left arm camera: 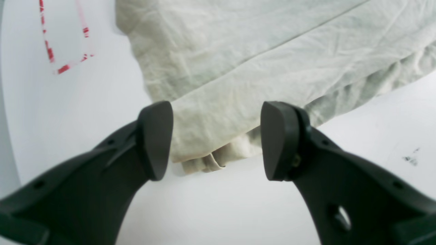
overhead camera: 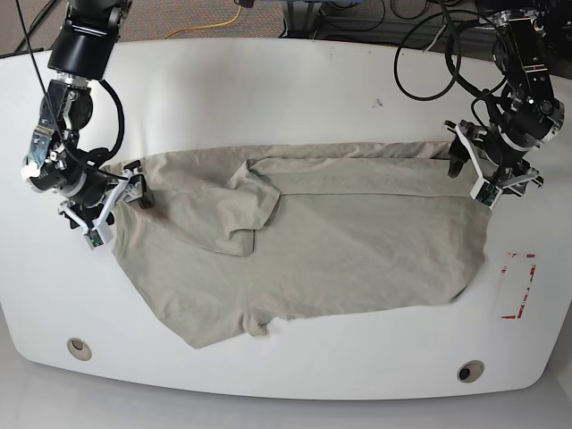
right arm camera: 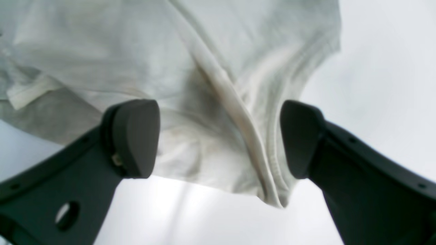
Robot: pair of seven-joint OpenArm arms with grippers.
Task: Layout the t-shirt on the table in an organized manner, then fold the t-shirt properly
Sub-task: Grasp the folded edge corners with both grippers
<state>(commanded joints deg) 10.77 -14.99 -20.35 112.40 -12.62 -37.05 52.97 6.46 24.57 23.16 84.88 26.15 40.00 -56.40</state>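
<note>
My left claw (left arm camera: 216, 140) is spread wide, gripping nothing, its pads astride a bunched corner of the shirt (overhead camera: 304, 241) at the table (overhead camera: 268, 98) level. My right claw (right arm camera: 219, 139) gapes too, over a folded seam at the opposite end. The shirt lies wrinkled across mid-table, one sleeve folded inward, red tape (overhead camera: 517, 286) nearby.

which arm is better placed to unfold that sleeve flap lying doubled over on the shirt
Right. The right gripper hangs open at the t-shirt edge nearest the folded flap; the left gripper is open at the opposite end.
</note>
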